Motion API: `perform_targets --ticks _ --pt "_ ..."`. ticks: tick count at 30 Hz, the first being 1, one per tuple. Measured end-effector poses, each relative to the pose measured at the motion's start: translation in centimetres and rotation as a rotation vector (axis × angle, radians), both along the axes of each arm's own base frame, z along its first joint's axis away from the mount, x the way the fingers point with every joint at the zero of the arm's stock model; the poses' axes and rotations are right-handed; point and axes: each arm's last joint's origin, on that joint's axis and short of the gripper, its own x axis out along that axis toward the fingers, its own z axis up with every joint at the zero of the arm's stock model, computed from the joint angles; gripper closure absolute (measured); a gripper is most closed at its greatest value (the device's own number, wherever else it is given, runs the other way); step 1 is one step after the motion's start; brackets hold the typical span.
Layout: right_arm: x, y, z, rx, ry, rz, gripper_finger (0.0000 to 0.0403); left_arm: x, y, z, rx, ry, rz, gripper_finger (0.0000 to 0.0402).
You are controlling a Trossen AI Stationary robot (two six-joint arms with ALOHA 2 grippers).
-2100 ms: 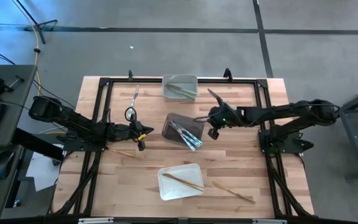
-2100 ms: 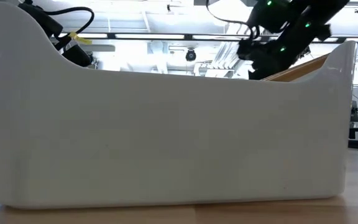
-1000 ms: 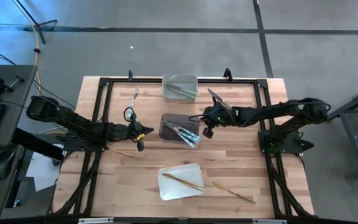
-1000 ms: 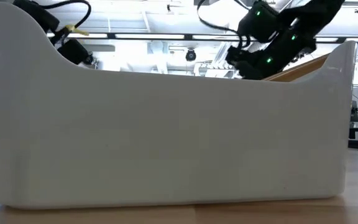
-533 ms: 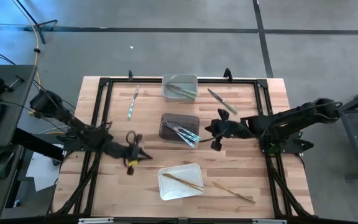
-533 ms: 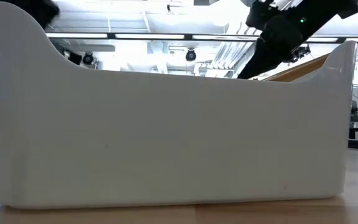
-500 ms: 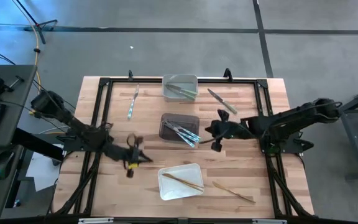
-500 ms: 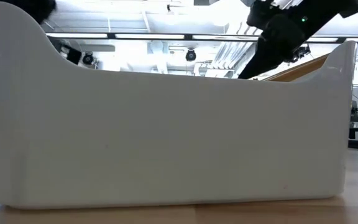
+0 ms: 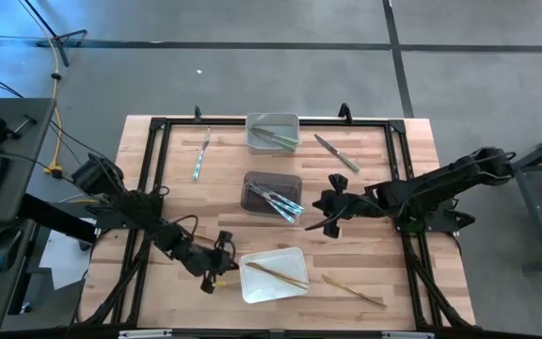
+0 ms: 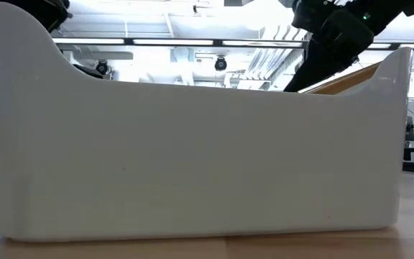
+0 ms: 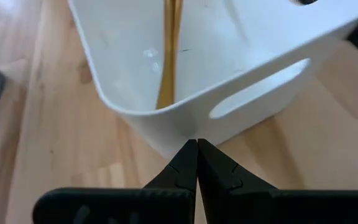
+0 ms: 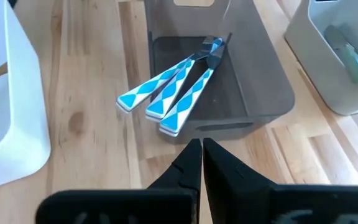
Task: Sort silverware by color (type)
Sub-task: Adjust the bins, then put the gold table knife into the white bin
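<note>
The silverware is spread out. Green pieces lie in the light grey bin (image 9: 273, 132). Three blue-and-white patterned pieces (image 12: 173, 99) rest in the dark bin (image 9: 271, 191), their handles reaching over its wall. Two wooden pieces lie in the white bin (image 9: 273, 274). Loose on the table are a pale knife (image 9: 200, 155), a green knife (image 9: 335, 153) and a wooden piece (image 9: 354, 290). My left gripper (image 9: 217, 270) is shut, its tips at the white bin's left end. My right gripper (image 9: 315, 227) is shut, to the near right of the dark bin. My left gripper's shut fingertips (image 11: 196, 147) stand at the lower corner of the white bin's wall (image 11: 185, 134), slanting down from the table's left. I cannot tell whether they touch it.
Black frame rails run along the table's left (image 9: 149, 179) and right (image 9: 405, 179) sides. In the low view the white bin's wall (image 10: 192, 158) fills nearly everything, with my right arm (image 10: 336, 36) above it. Bare wood lies between the bins.
My left gripper has swung from the table's left middle toward the near edge, ending at the white bin's left end, and has rolled somewhat. My right gripper has drawn back from the dark bin toward the near edge. Both stay shut.
</note>
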Motion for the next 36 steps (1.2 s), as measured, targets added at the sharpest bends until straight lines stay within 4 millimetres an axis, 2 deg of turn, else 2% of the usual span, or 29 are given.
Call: perform_targets --ticks 4,11,16,20,24,27,33,36 --pt "0.0 0.0 0.0 0.001 0.000 -0.001 0.0403 0.2 0.4 0.2 0.017 -0.012 0.039 0.0401" --pt "0.0 0.0 0.0 0.005 -0.002 -0.005 0.0403 -0.2 1.7 1.9 0.044 -0.001 0.094 0.0401" --pt "0.0 0.0 0.0 0.005 -0.002 -0.005 0.0403 -2.0 3.0 3.2 0.035 0.108 0.157 0.0401" --pt "0.0 0.0 0.0 0.005 -0.001 -0.005 0.0403 -4.2 4.3 3.6 -0.025 0.304 0.232 0.0397" --pt "0.0 0.0 0.0 0.005 -0.002 -0.005 0.0403 -6.0 5.4 3.4 -0.015 0.461 0.345 0.0374" --pt "0.0 0.0 0.0 0.005 -0.002 -0.005 0.0403 -6.4 6.0 3.1 0.015 0.518 0.386 0.0345" --pt "0.0 0.0 0.0 0.005 -0.001 -0.005 0.0403 -5.8 6.8 2.6 0.015 0.567 0.392 0.0284" --pt "0.0 0.0 0.0 0.005 -0.001 -0.005 0.0403 -5.3 7.6 2.4 0.018 0.578 0.419 0.0270"
